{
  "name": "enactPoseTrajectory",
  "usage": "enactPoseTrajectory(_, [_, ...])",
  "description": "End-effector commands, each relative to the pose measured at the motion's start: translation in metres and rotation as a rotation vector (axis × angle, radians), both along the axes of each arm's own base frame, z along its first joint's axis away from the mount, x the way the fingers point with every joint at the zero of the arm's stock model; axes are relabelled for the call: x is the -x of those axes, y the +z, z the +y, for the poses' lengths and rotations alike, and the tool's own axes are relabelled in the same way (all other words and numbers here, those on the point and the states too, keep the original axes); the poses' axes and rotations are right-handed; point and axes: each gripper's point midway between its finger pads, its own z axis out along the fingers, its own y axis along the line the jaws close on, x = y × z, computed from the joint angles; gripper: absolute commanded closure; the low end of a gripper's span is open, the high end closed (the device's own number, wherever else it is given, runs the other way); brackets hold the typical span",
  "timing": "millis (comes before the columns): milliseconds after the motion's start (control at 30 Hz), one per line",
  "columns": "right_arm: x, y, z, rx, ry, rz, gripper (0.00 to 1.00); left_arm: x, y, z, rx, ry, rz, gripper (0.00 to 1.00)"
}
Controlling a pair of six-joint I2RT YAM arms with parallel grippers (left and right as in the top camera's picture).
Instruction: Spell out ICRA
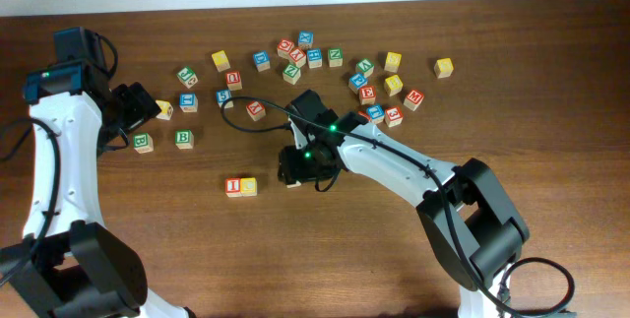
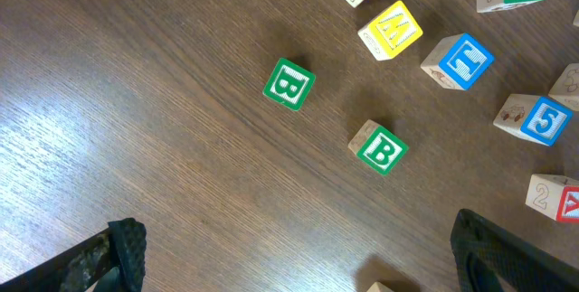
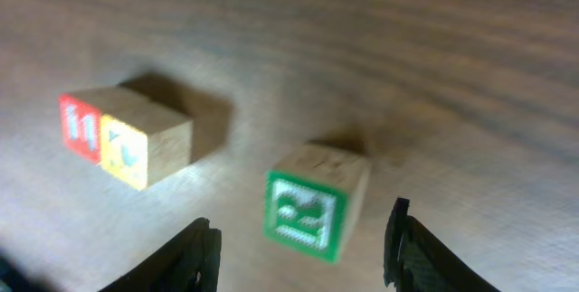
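The red I cube and the yellow C cube sit touching, side by side on the wooden surface, with I on the left of C. The green R cube rests on the surface to the right of the C cube. It is near the C cube, with a clear strip of bare wood between them, and is turned a little out of line with it. In the overhead view the R cube is mostly hidden under the right hand.

The right hand is partly open and holds nothing. Its fingers stand on either side of the R cube, neither touching it; the finger on the side away from the C cube is the nearer one.

The left hand is well apart from the C cube, to its left and farther from the robot. It is spread wide, with only bare wood between its fingers. Two green B cubes lie roughly between it and the C cube.

Other letter cubes lie scattered beyond the C cube, mostly to its right. Several have red faces, and I cannot tell which one is the A.
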Motion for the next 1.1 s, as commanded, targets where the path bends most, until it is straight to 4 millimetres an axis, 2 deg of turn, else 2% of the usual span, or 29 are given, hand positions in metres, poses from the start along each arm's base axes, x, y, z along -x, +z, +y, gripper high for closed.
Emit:
enactPoseTrajectory(0, [0.021, 0.003, 0.012, -0.088, 0.027, 0.118, 0.48, -0.003, 0.005, 0.001, 0.003, 0.014, -0.016, 0.01])
enactPoseTrajectory(300, [0.044, 0.011, 0.027, -0.155, 0.069, 0.205, 0.47, -0.003, 0.005, 0.001, 0.003, 0.014, -0.016, 0.01])
enactPoseTrajectory(500, [0.06, 0.01, 0.013, -0.102, 0.093, 0.259, 0.48, -0.003, 0.005, 0.001, 0.003, 0.014, -0.016, 0.01])
enactPoseTrajectory(567, [0.053, 0.02, 0.01, -0.111, 0.116, 0.228, 0.67, -0.003, 0.005, 0.001, 0.003, 0.014, -0.016, 0.01])
enactPoseTrajectory(633, [0.033, 0.032, 0.005, -0.086, 0.093, 0.164, 0.96, -0.003, 0.004, 0.001, 0.003, 0.014, -0.016, 0.01])
enactPoseTrajectory(733, [-0.005, 0.037, -0.007, 0.0, 0.047, 0.008, 0.96, -0.003, 0.004, 0.001, 0.003, 0.014, -0.016, 0.01])
enactPoseTrajectory(833, [-0.045, 0.031, -0.023, 0.124, -0.027, -0.177, 0.96, -0.003, 0.004, 0.001, 0.003, 0.014, -0.016, 0.01])
enactPoseTrajectory(900, [-0.067, 0.025, -0.024, 0.159, -0.064, -0.271, 0.96, -0.003, 0.004, 0.001, 0.003, 0.014, -0.016, 0.01])
enactPoseTrajectory(967, [-0.07, 0.018, -0.015, 0.119, -0.057, -0.265, 0.96, -0.003, 0.004, 0.001, 0.003, 0.014, -0.016, 0.01])
enactPoseTrajectory(1067, [-0.059, 0.007, -0.005, 0.071, -0.023, -0.198, 0.96, -0.003, 0.005, 0.001, 0.003, 0.014, -0.016, 0.01])
